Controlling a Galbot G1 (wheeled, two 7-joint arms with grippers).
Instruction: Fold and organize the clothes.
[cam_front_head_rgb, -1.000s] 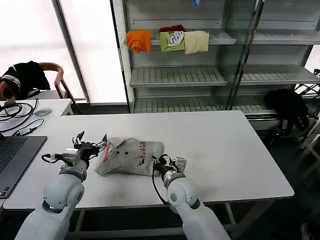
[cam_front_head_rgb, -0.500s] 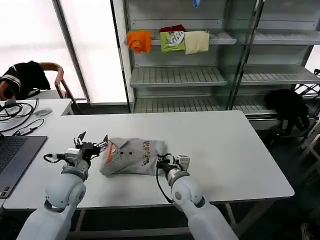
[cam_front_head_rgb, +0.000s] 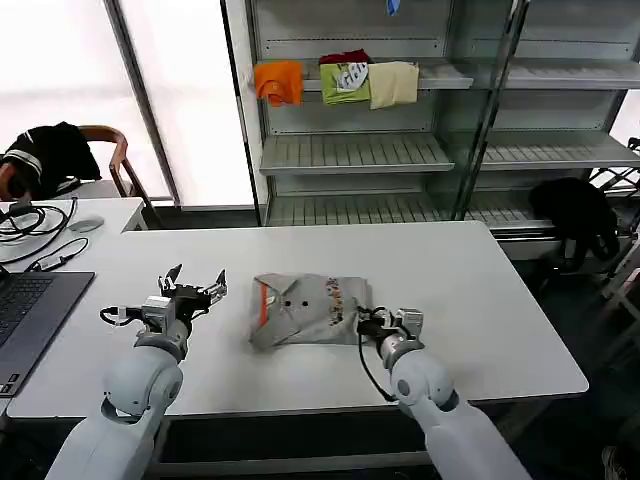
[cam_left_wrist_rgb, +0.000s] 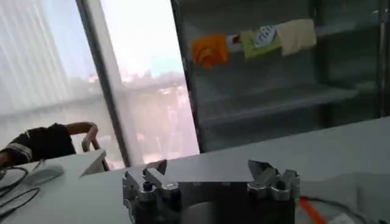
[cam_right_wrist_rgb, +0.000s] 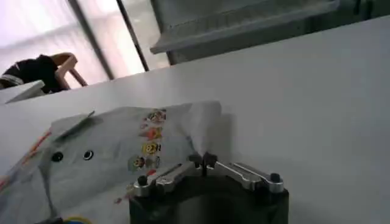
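A light grey shirt (cam_front_head_rgb: 310, 310) lies folded on the white table (cam_front_head_rgb: 480, 300), with an orange stripe at its collar end and a small multicolour print. My right gripper (cam_front_head_rgb: 362, 318) is at the shirt's right edge. In the right wrist view the right gripper (cam_right_wrist_rgb: 204, 161) has its jaws shut, pinching the grey shirt (cam_right_wrist_rgb: 122, 158) at its hem. My left gripper (cam_front_head_rgb: 197, 284) hovers open just left of the shirt, a small gap apart from it. In the left wrist view the left gripper (cam_left_wrist_rgb: 207, 173) is spread wide and empty, with the orange stripe (cam_left_wrist_rgb: 311, 210) off to one side.
A laptop (cam_front_head_rgb: 30, 310) and cables (cam_front_head_rgb: 35, 225) sit at the far left. A chair with a black garment (cam_front_head_rgb: 45, 155) stands behind them. Shelves (cam_front_head_rgb: 350, 150) behind the table hold folded orange, green and cream clothes (cam_front_head_rgb: 340, 80). A dark bag (cam_front_head_rgb: 575, 215) is at the right.
The right gripper has moved right, dragging the shirt with it. The shirt has drawn away from the left gripper, which stays open near its earlier spot.
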